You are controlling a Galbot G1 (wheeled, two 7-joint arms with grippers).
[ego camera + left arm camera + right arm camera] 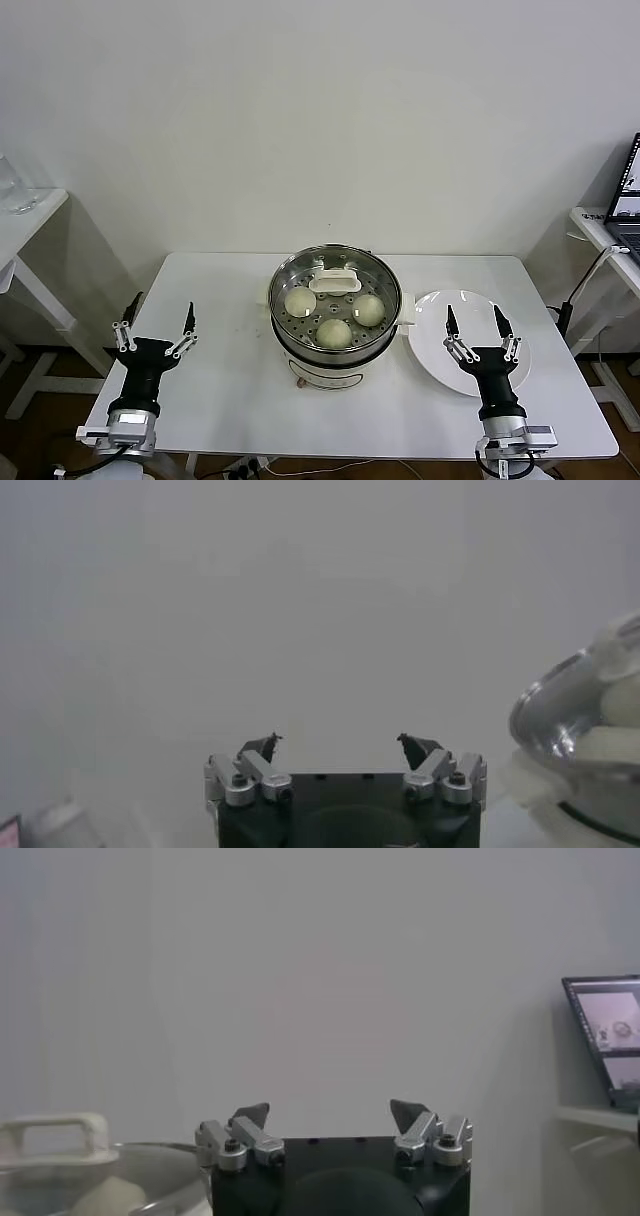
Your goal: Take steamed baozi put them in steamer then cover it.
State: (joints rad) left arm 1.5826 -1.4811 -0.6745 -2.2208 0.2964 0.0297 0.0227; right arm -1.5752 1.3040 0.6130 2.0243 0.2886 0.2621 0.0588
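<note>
Covered steamer [335, 300] holds three baozi [334, 332] — left claw [158, 322], right claw [478, 325] both wide, empty.

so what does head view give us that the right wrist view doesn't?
Head only: the whole table, three baozi under the glass lid on the steamer, the empty white plate, the open left gripper over the table's left part.
Right wrist only: nothing extra.
Both: the open right gripper above the plate, the lid's cream handle, the laptop.
</note>
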